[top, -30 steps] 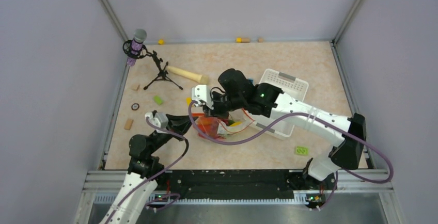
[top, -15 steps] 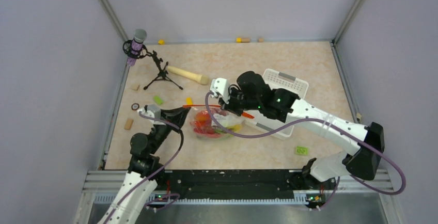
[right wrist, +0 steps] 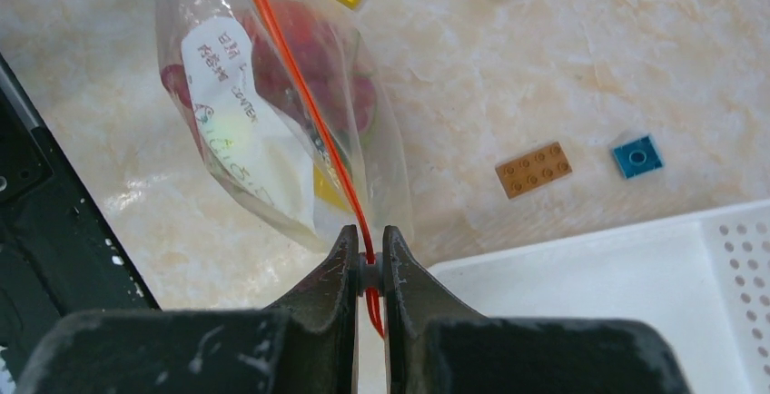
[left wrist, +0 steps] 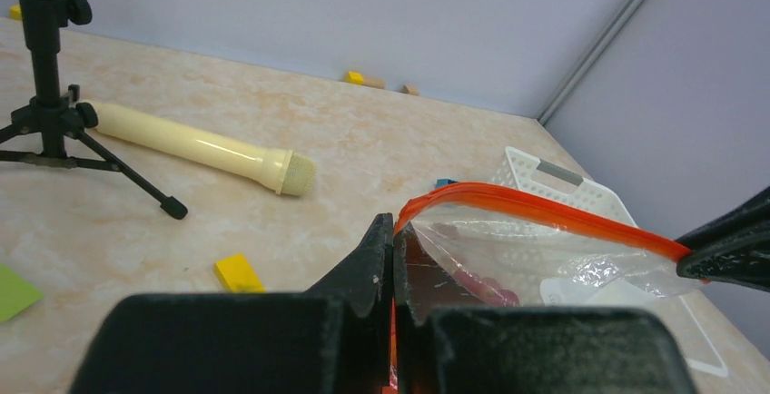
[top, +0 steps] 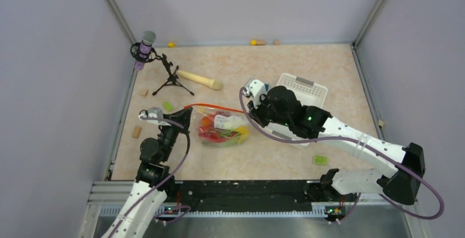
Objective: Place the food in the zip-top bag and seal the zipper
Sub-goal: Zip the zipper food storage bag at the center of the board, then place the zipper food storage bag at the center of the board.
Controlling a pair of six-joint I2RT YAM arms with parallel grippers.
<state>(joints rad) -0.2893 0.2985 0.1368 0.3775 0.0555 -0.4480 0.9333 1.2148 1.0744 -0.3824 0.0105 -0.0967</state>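
Clear floppy bag [right wrist: 227,140], thin orange zipper [left wrist: 545,213] clamped by left gripper [left wrist: 392,235] and right gripper [right wrist: 367,253]

zip-top bag [right wrist: 227,131]: clear thin plastic film, glossy and crinkled, with glare on the folds; white printed patch on one face.
zipper [right wrist: 299,96]: smooth orange-red plastic strip, slight sheen.
food [right wrist: 340,94]: through the film i see glossy red and yellow plastic.
left gripper [left wrist: 392,235]: matt black plastic fingers, faintly grainy.
right gripper [right wrist: 368,244]: same matt black plastic; pale specks at lower left of my wrist view.
table [top: 285,65]: smooth beige marbled top, low sheen.
basket [top: 307,87]: white perforated plastic, satin.
stick [left wrist: 200,146]: cream, smooth, finely textured end; material i cannot tell.
brown block [right wrist: 534,169], blue block [right wrist: 637,156]: matt studded plastic.
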